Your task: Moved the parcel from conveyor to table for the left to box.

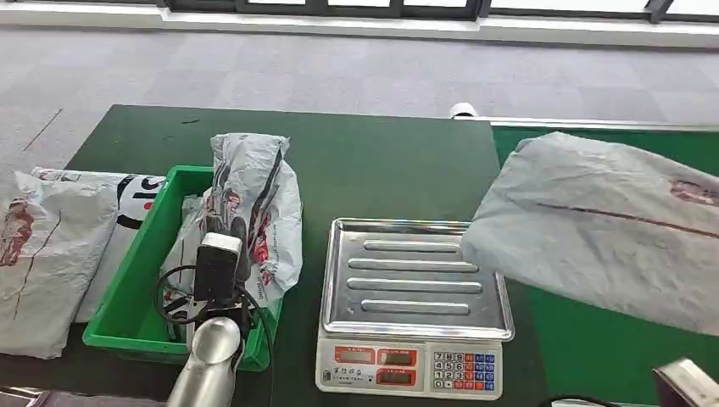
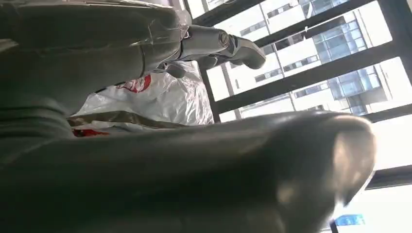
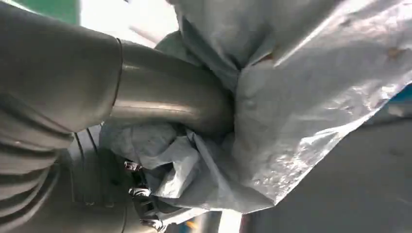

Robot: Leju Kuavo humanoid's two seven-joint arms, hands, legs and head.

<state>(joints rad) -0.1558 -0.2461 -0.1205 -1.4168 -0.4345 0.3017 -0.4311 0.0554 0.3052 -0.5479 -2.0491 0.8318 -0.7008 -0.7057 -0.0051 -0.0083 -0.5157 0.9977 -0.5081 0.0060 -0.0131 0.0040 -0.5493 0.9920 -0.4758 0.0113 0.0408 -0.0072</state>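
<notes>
Crinkled grey plastic parcel (image 3: pixel 311 97) bunches in the right robot hand (image 3: pixel 160 126).

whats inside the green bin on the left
The green bin holds a white parcel bag with red print, standing up above the rim, with the left hand on it. The bag and arm cover the bin floor beneath them.

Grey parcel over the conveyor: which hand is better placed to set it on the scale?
Right. The right hand already grips the grey parcel beside the scale, while the left hand is in the green bin on a white bag.
</notes>
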